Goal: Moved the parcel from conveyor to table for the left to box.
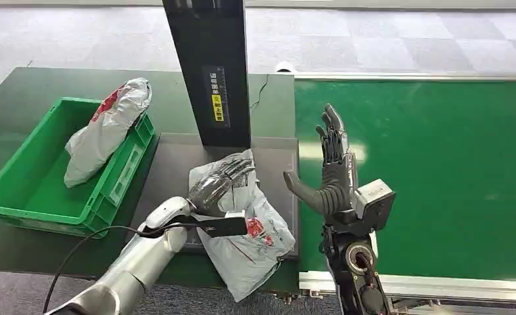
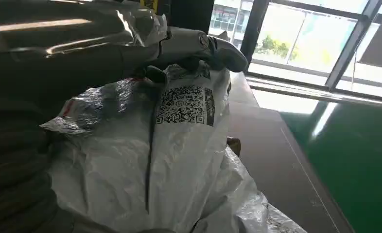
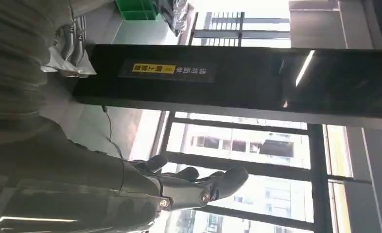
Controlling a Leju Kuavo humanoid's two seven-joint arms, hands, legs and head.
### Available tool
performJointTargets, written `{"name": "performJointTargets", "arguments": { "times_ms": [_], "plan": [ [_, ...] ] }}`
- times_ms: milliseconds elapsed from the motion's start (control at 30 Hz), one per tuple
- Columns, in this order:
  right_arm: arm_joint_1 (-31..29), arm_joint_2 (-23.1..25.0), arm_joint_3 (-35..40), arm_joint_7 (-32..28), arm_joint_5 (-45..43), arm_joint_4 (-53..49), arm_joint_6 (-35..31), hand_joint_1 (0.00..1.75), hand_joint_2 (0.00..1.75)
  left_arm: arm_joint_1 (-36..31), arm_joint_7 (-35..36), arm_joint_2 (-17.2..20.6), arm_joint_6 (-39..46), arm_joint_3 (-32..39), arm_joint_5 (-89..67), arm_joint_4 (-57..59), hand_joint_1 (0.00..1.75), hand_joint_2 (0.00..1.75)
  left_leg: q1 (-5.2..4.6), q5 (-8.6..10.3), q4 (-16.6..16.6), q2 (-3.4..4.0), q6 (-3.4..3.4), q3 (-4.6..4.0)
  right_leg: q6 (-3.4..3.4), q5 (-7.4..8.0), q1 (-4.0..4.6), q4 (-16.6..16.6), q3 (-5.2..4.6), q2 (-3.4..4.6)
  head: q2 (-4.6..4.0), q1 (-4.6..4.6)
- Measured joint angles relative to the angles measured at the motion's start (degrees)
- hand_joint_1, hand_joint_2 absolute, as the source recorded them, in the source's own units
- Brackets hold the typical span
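Observation:
A grey plastic parcel (image 1: 254, 241) with red print lies on the grey table plate (image 1: 176, 157), and its near end hangs over the front edge. My left hand (image 1: 217, 185) lies over the parcel's far end, fingers open over the crumpled plastic. The left wrist view shows the parcel (image 2: 179, 160) bunched against the palm with its QR label facing out, and the left hand (image 2: 194, 46) lies over its top. My right hand (image 1: 332, 177) stands upright at the conveyor's left edge, fingers spread and holding nothing. The right wrist view shows the same right hand (image 3: 194, 187) holding nothing.
A green bin (image 1: 19, 197) at the left holds another grey parcel (image 1: 107, 128) leaning on its far rim. A black post (image 1: 209, 65) rises behind the table plate. The green conveyor belt (image 1: 432, 170) stretches to the right, with a metal rail (image 1: 439, 285) along its front.

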Motion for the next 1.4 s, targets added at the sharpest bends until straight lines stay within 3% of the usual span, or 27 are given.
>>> {"name": "performJointTargets", "arguments": {
  "times_ms": [133,167,200,233,267,833,1033,1167,1267,1400],
  "plan": [
    [0.17,0.00,-0.07,0.00,0.00,-0.20,0.00,0.00,1.75,-1.08,0.00,-0.07,-0.37,-0.61,-0.09,1.77,0.00,1.75,0.00,0.00,0.00,0.00,0.00,0.22,0.00,0.00,0.00,-0.01,0.21,-0.01,-0.02,0.00],
    [0.18,0.00,-0.07,-0.02,0.00,-0.31,0.00,0.00,1.75,-1.37,0.00,-0.07,-0.82,-0.83,-0.24,2.24,0.26,1.75,0.00,0.01,0.00,0.00,0.01,0.26,0.00,0.00,0.00,-0.01,0.25,-0.01,-0.02,0.00],
    [0.17,0.00,-0.11,-0.02,0.00,-0.35,0.00,0.00,1.75,-1.84,0.00,-0.13,-1.27,-1.03,-0.33,2.78,1.34,1.75,0.00,0.02,-0.01,0.00,0.03,0.29,0.00,0.00,0.00,-0.01,0.29,-0.04,0.00,0.00],
    [0.18,0.00,-0.17,-0.04,0.00,-0.46,0.00,0.00,1.75,-2.44,0.02,-0.24,-1.83,-1.33,-0.50,3.55,1.62,1.75,0.01,0.03,-0.01,0.00,0.03,0.32,0.00,0.00,0.00,-0.01,0.34,-0.07,0.00,0.00],
    [0.17,0.00,-0.24,-0.04,0.00,-0.55,0.00,0.00,1.75,-2.93,0.07,-0.35,-2.32,-1.55,-0.77,4.17,1.75,1.75,0.01,0.04,-0.01,-0.01,0.03,0.37,0.00,0.00,0.00,-0.01,0.38,-0.08,-0.02,0.00],
    [0.61,0.00,-1.66,-0.44,-0.13,-1.33,-0.59,0.00,1.75,-6.92,-0.48,-1.95,-3.85,-4.77,-1.40,11.65,1.75,1.75,0.01,0.03,-0.02,0.00,0.04,0.52,0.00,0.00,0.00,0.00,0.50,-0.06,0.00,0.00],
    [1.36,0.00,-1.79,-0.46,-0.24,-2.16,-0.61,0.00,1.75,-6.77,-0.59,-1.97,-1.86,-5.46,-0.20,12.13,1.75,1.75,0.01,0.03,-0.03,0.01,0.04,0.47,-0.01,0.00,0.01,0.00,0.46,-0.05,0.00,0.00],
    [1.76,0.00,-2.01,-0.46,-0.24,-2.75,-0.68,0.00,1.75,-5.64,-4.29,-1.86,2.74,-5.46,3.35,11.69,1.75,1.75,0.01,0.03,-0.02,0.01,0.03,0.45,0.00,0.00,0.00,0.00,0.43,-0.06,0.00,0.00],
    [2.32,0.02,-2.43,-0.46,0.09,-3.19,-0.98,0.00,1.75,-2.40,-8.24,-1.47,5.24,-5.00,10.50,5.05,1.75,1.75,0.01,0.03,-0.01,0.01,0.04,0.31,0.00,0.01,0.00,0.00,0.27,-0.05,0.00,0.00],
    [3.52,0.00,-3.04,-0.61,0.26,-3.61,-1.82,0.00,1.75,3.62,-7.41,0.29,5.49,-4.41,19.98,-15.37,1.75,1.75,0.01,0.03,0.00,0.02,0.04,0.04,0.00,0.01,0.00,0.01,0.01,-0.05,0.00,0.00]
  ]
}}
